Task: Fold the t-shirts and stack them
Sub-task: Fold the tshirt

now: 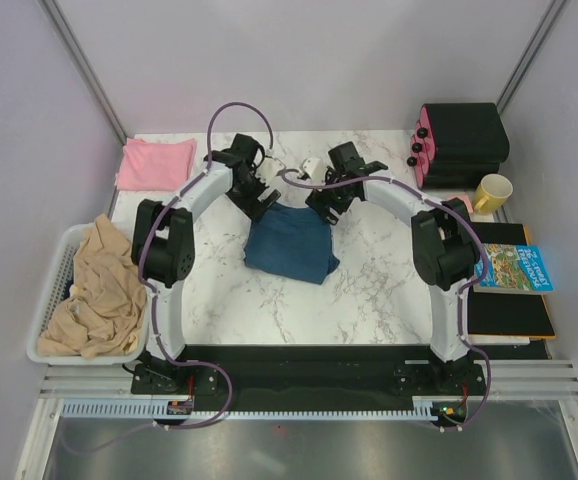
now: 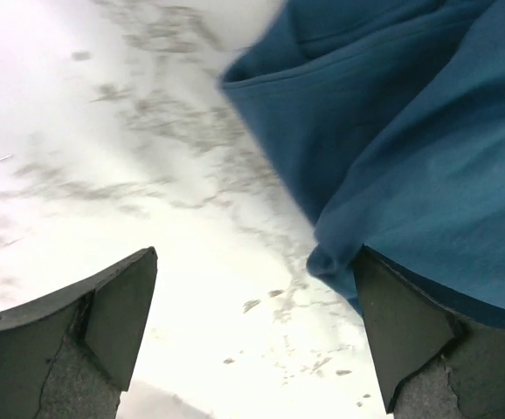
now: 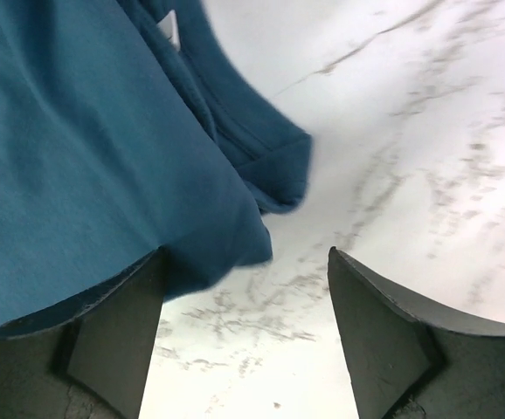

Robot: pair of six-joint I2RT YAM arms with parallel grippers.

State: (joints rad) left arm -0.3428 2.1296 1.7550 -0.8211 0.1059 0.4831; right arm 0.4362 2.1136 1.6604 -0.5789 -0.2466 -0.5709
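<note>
Hands are held wide open, gripping nothing: the left hand [image 2: 252, 292] and right hand [image 3: 245, 288] at the far edge of the blue shirt [image 1: 291, 245], bunched mid table [image 1: 369, 290]. The pink shirt [image 1: 156, 163] lies folded at the far left corner. Limp, light cloth is judged best pinched at its corners.

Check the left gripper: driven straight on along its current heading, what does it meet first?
Probably the bare marble table between its open fingers; the teal t-shirt overlaps one finger, so that side may catch cloth first. Depth unclear.

1 teal t-shirt [image 1: 289, 245], 1 pink t-shirt [image 1: 156, 163], 1 mug [image 1: 493, 192]
</note>
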